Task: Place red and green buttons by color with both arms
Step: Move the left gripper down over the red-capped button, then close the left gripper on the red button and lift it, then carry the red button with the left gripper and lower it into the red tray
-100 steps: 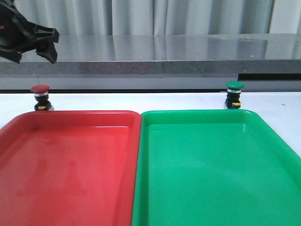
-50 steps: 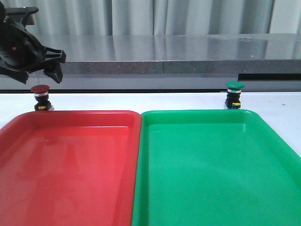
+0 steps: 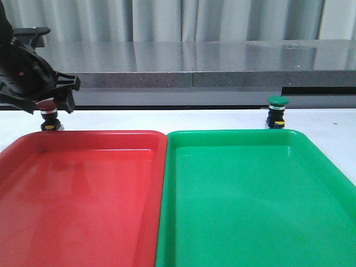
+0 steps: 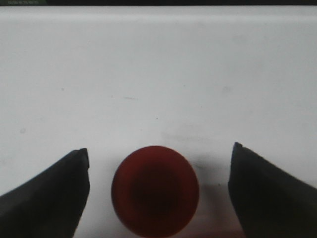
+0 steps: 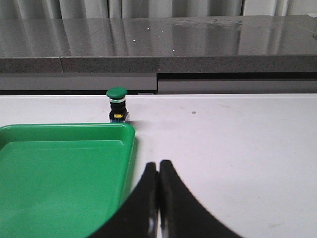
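Note:
The red button (image 3: 48,117) stands on the white table just behind the red tray (image 3: 78,194), at the far left. My left gripper (image 3: 49,103) is open and hangs right over it, one finger on each side of the dark red cap (image 4: 155,191), not touching. The green button (image 3: 277,112) stands behind the green tray (image 3: 256,194); it also shows in the right wrist view (image 5: 117,103). My right gripper (image 5: 159,166) is shut and empty, low over the table beside the green tray's edge (image 5: 126,163), well short of the green button. It is out of the front view.
A grey stone ledge (image 3: 194,72) runs along the back of the table, close behind both buttons. The two trays lie side by side and fill the near part of the table. White table (image 5: 237,144) lies to the right of the green tray.
My left gripper has come down and slightly right from above the ledge to sit around the red button's cap. The buttons and trays have not moved.

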Action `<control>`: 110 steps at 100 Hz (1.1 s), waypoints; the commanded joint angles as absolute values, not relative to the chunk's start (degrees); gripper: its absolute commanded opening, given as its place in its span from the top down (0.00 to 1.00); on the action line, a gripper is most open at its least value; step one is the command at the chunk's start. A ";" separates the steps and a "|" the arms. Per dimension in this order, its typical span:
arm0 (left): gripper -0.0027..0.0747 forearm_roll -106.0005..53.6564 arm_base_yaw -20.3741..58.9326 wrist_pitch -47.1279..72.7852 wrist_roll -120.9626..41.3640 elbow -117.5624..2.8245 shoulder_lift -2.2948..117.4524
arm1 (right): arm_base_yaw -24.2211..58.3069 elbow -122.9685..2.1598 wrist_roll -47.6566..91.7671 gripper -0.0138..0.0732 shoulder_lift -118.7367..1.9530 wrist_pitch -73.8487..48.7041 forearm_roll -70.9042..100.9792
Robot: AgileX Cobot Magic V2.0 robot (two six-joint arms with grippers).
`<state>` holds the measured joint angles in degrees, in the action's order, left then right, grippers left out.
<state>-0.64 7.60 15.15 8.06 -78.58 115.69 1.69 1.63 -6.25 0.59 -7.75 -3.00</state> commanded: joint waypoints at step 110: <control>0.78 -10.68 13.84 10.40 8.32 -61.27 83.59 | 1.29 0.76 -5.76 0.92 1.72 -2.72 -3.66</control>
<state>-8.22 11.79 16.48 8.06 -63.25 88.33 1.69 1.63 -6.25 0.59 -7.75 -3.00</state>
